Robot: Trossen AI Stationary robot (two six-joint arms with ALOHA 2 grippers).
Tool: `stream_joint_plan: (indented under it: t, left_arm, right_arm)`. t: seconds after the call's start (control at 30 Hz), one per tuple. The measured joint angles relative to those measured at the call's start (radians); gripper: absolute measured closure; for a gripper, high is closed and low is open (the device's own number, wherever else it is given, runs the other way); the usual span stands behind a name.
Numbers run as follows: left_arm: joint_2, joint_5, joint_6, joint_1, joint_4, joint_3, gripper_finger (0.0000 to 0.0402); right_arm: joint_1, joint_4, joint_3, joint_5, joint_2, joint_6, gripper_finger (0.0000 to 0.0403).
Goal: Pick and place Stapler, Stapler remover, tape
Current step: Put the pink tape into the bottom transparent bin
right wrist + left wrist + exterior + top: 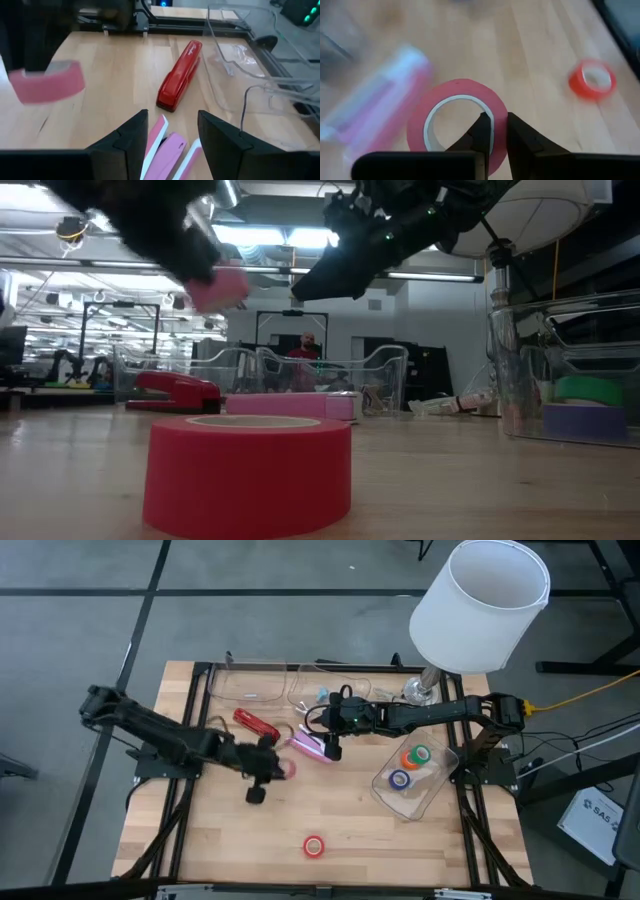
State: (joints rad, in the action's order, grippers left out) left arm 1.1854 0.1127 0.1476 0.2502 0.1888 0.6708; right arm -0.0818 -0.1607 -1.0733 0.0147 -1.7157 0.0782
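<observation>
My left gripper is shut on a pink tape roll, held above the table's middle; the roll also shows in the low view and the right wrist view. My right gripper is open above a pink stapler, clear of it. A red stapler lies flat just behind. A red tape roll lies flat near the front edge. Green, orange and blue-purple rolls lie in a clear bin at the right. My left gripper pinches the pink roll's ring wall, with one finger inside the hole and one outside. The fingers come from the table's left, slanting down. The roll is lifted clear of the table.
Clear plastic bins stand along the far edge. A lamp with a white shade stands at the back right, above my right arm. Bare wood lies between the red roll and the staplers.
</observation>
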Motion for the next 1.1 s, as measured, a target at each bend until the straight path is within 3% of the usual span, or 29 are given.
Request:
stream_joint_plan:
  t: [0.2,0.33,0.53,0.73,0.83,1.1]
  left_arm:
    - [-0.140,0.024,-0.203,-0.107,-0.059,0.000,0.0371]
    - [-0.187,-0.035,-0.303,-0.195,-0.122,0.001,0.0371]
    - [-0.160,-0.180,-0.373,-0.292,-0.212,0.001,0.0371]
    - [-0.134,-0.214,-0.425,-0.340,-0.216,0.001,0.0371]
    - [-0.126,-0.280,-0.431,-0.363,-0.238,0.001,0.0371]
    - [-0.126,-0.391,-0.474,-0.418,-0.274,0.002,0.0371]
  right_arm:
    - [0.000,-0.037,0.000,0.000,0.000,0.044,0.0231]
    - [0.000,-0.099,0.000,0.000,0.000,0.110,0.0231]
    - [0.000,-0.205,0.000,0.000,0.000,0.169,0.0231]
    - [-0.004,-0.246,0.000,-0.019,0.000,0.196,0.0231]
    - [-0.012,-0.271,0.000,-0.023,0.000,0.196,0.0231]
    - [-0.043,-0.351,0.003,-0.146,-0.001,0.199,0.0231]
